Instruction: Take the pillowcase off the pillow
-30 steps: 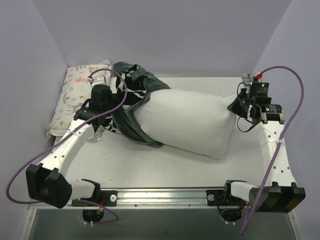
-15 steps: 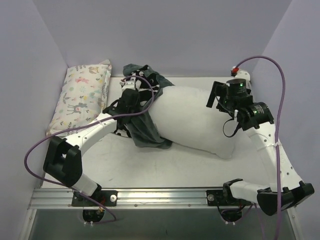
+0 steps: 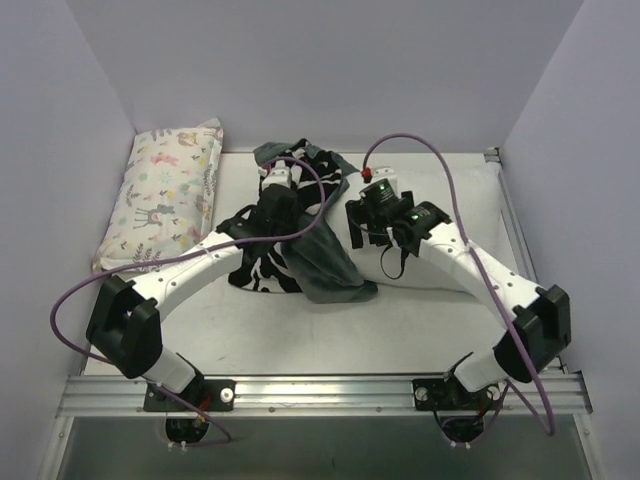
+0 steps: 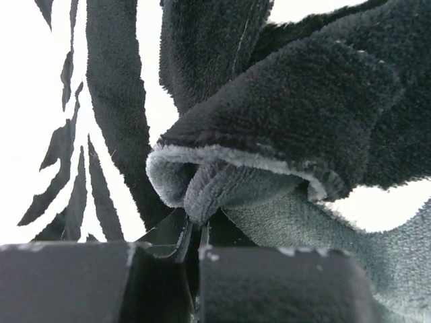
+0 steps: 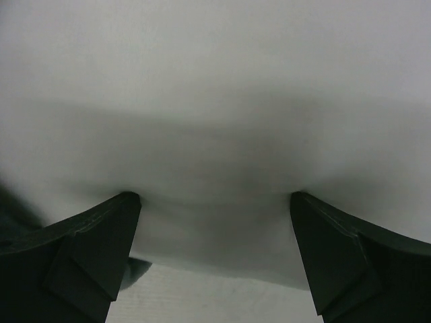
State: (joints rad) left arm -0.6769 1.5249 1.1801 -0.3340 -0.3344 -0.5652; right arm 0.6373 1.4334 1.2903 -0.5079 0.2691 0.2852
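The left gripper is clamped on a folded edge of the pillowcase, which lies bunched against the left end of the pillow. The right gripper has its jaws wide apart, tips pressed into the pillow's surface. With nothing gripping the pillow, a pull on the cover would likely drag both across the bench; a shallow pinch could slip off.

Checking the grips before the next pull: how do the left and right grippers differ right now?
The left gripper is shut, pinching a fold of the pillowcase; the right gripper stands wide open, gripping nothing. The left faces dark plush fabric; the right faces the plain white pillow. Both are black.
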